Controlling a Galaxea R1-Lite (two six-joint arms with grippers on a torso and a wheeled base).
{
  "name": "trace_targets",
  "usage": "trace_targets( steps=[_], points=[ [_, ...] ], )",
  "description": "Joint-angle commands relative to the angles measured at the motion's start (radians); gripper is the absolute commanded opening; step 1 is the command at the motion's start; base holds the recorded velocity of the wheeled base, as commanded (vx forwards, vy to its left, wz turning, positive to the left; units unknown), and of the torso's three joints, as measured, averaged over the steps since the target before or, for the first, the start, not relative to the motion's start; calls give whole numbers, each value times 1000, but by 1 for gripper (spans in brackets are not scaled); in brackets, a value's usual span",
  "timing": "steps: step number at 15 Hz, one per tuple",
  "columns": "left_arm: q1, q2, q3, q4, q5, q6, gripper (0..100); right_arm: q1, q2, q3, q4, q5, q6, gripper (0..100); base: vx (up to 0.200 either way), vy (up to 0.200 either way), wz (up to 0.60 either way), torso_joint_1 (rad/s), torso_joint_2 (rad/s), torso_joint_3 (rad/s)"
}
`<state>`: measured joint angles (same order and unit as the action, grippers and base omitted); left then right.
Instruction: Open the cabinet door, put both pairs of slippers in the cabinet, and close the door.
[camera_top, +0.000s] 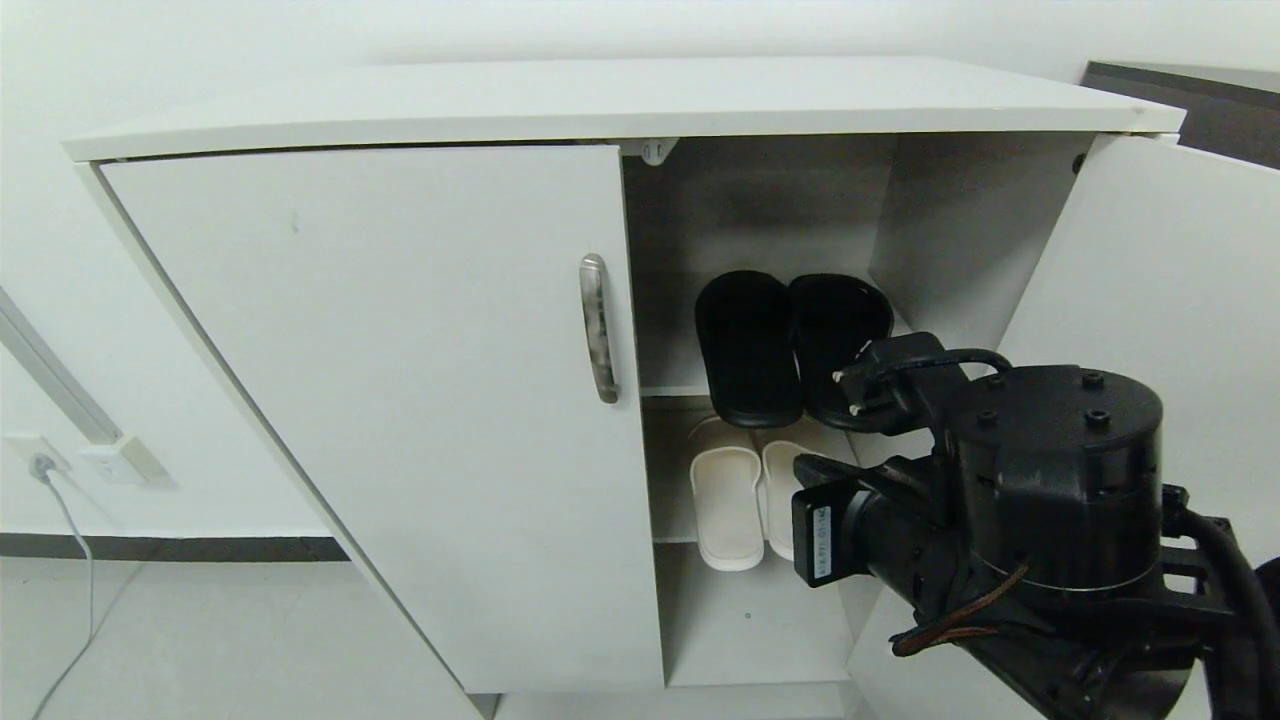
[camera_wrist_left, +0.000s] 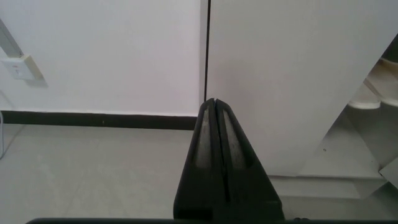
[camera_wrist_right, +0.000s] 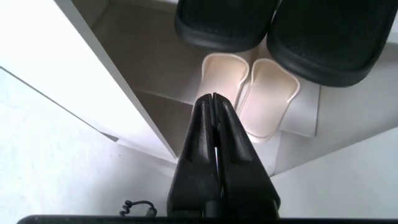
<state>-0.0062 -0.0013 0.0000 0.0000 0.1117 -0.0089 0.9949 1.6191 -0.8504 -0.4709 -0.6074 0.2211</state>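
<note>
In the head view, the black slippers (camera_top: 750, 350) on the cabinet's (camera_top: 600, 100) upper shelf and the white slippers (camera_top: 727, 500) at the lower shelf's front edge are partly hidden by the right arm (camera_top: 1050, 470). Both pairs' front ends are shown from the right wrist, the white ones partly behind the gripper. The right gripper (camera_wrist_right: 214, 99) is pressed together, empty. The left gripper (camera_wrist_left: 214, 102), likewise closed on nothing, is faced toward the left door (camera_wrist_left: 280, 74).

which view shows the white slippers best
Right wrist view: both white slippers lie side by side, their far ends hidden by the black pair and part of the left one by the gripper. In the head view the right arm hides part of one.
</note>
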Motion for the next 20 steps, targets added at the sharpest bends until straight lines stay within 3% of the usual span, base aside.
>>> trace_targets(
  steps=[1, 3, 20],
  points=[
    [0, 1, 0, 0, 0, -2, 0, 1, 15, 4, -3, 0, 0, 0, 0, 0, 0, 0, 0, 0],
    [0, 1, 0, 0, 0, 0, 0, 1, 15, 4, -11, 0, 0, 0, 0, 0, 0, 0, 0, 0],
    [0, 1, 0, 0, 0, -2, 0, -5, 27, 17, -14, 0, 0, 0, -188, 0, 0, 1, 2, 2]
  ],
)
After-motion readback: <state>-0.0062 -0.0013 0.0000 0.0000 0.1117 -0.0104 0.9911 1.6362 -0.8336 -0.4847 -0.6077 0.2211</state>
